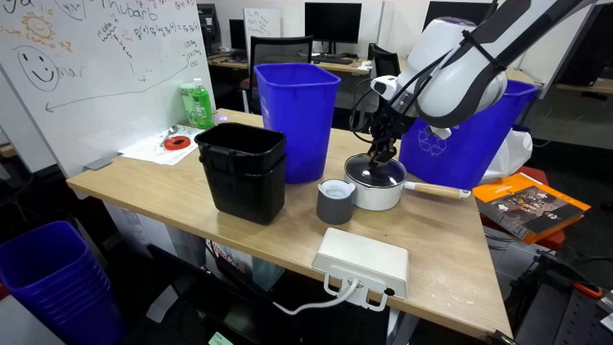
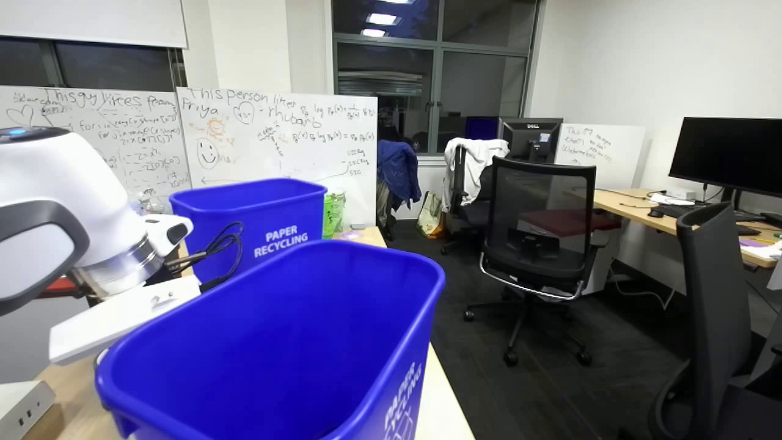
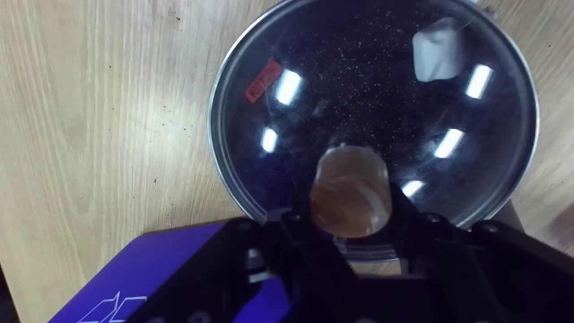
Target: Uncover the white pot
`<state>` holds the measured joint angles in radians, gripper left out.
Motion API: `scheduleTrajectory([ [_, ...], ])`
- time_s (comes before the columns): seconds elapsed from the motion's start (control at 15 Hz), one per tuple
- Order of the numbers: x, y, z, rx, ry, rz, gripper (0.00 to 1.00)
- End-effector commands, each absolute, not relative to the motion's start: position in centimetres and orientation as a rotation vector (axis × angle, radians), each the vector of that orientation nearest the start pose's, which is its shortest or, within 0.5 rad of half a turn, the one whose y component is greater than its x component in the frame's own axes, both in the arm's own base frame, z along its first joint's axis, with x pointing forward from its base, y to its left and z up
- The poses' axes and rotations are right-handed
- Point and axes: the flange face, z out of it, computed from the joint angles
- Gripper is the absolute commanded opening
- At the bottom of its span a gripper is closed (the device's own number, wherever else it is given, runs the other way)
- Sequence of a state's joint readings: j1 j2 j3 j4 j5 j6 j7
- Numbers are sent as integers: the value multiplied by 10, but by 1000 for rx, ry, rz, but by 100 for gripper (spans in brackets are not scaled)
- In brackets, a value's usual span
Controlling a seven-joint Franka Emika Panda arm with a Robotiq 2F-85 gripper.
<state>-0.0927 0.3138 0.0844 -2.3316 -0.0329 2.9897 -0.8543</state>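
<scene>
We find the jaws closing around the rounded brown knob (image 3: 352, 197) of the round, metal-rimmed glass lid (image 3: 372, 112). The lid covers the round white pot (image 1: 378, 198), which we locate on the pale wooden tabletop (image 1: 445, 249), beside a grey, white-topped cup (image 1: 334, 208).

glare on lid (image 3: 373, 112); blurry fingers (image 3: 309, 251)

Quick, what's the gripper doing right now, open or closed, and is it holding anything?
Gripper: partly open, closing on the glass lid's brown knob, not holding anything yet.
</scene>
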Motion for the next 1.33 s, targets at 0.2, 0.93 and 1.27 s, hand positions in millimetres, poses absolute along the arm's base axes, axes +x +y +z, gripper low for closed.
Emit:
scheduleTrajectory([
  [0.2, 556, -2, 243, -2931, -1356, -530, 31],
  [0.93, 576, 4, 313, -2947, -1144, -546, 15],
  [1.27, 557, 17, 359, -2972, -1023, -439, 15],
])
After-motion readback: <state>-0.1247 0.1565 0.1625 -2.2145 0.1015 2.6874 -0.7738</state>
